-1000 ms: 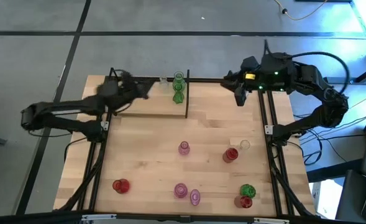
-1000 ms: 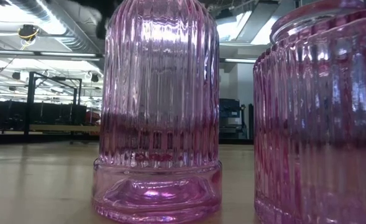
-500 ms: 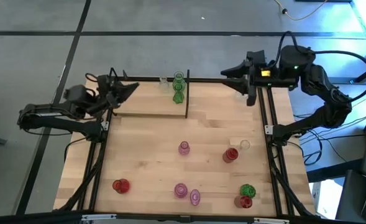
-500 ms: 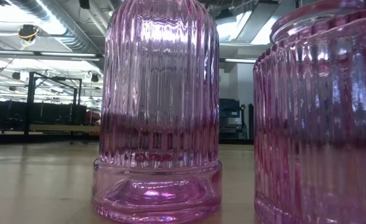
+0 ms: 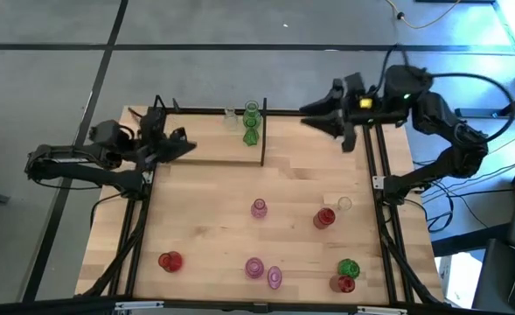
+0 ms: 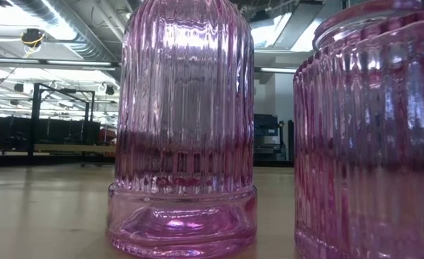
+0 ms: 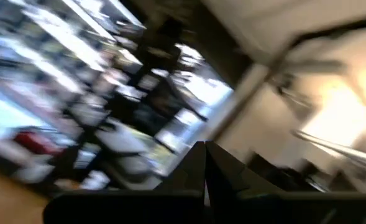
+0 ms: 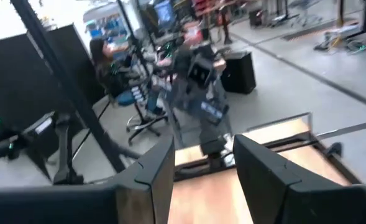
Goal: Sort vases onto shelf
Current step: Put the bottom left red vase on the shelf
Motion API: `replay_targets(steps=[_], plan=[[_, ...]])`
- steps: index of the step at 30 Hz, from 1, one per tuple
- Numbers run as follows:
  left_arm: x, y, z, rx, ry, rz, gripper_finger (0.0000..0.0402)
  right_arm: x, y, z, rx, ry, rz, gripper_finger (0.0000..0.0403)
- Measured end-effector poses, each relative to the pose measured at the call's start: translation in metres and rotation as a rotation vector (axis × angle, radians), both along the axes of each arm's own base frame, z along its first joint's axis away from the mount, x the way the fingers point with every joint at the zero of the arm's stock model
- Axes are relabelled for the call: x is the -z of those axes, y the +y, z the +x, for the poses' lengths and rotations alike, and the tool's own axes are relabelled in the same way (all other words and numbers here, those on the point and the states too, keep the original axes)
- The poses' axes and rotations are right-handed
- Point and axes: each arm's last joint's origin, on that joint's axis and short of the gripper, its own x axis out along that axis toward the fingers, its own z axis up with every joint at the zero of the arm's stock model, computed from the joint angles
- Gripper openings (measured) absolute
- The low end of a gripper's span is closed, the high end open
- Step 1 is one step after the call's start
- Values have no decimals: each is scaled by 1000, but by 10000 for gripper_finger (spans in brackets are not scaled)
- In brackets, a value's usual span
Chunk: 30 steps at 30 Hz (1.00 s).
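- the left gripper (image 5: 184,144) sits at the table's left rear, over the left end of the shelf (image 5: 212,150); compared with a second ago it has pulled back toward the left edge and now points to the right across the board, a little lower in the high view than half a second ago.
- its jaws are clenched together with nothing between them; in the left wrist view the two dark fingers (image 7: 202,169) meet in a single point.
- the right gripper (image 5: 314,114) hovers over the rear right of the table, near the black frame; since a second ago it has turned from pointing down toward the table to pointing left, and it has shifted further left since half a second ago.
- its jaws stand apart and hold nothing; the right wrist view shows a clear gap between the fingers (image 8: 153,171).
- two green vases (image 5: 251,122) stand at the right end of the shelf with a clear vase (image 5: 232,115) just beside them, unchanged from earlier.
- the other vases have not moved: a pink one (image 5: 258,207) mid-table, a red one (image 5: 324,217) near another clear one (image 5: 344,204), a red one (image 5: 170,261) at front left, two pink ones (image 5: 264,272) at front centre, a green and red pair (image 5: 345,274) at front right.
- the low view is filled by two pink ribbed vases (image 6: 185,129), same as before.
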Motion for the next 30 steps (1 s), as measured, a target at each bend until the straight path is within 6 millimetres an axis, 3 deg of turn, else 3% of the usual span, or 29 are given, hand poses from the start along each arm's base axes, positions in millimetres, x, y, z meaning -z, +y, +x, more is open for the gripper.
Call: replay_targets(steps=[4,11,17,24,30], plan=[[-2,-15,-4,97,-34,75,0,9,15,16,-22,46,-18,156],[9,-45,2,15,73,163,0,23,27,21,55,168,-95,156],[25,-82,14,-35,191,206,0,21,26,4,32,190,-140,156],[58,-133,27,59,375,177,0,25,15,-19,50,298,-194,156],[69,-160,16,83,581,181,0,25,5,-20,38,296,-218,156]])
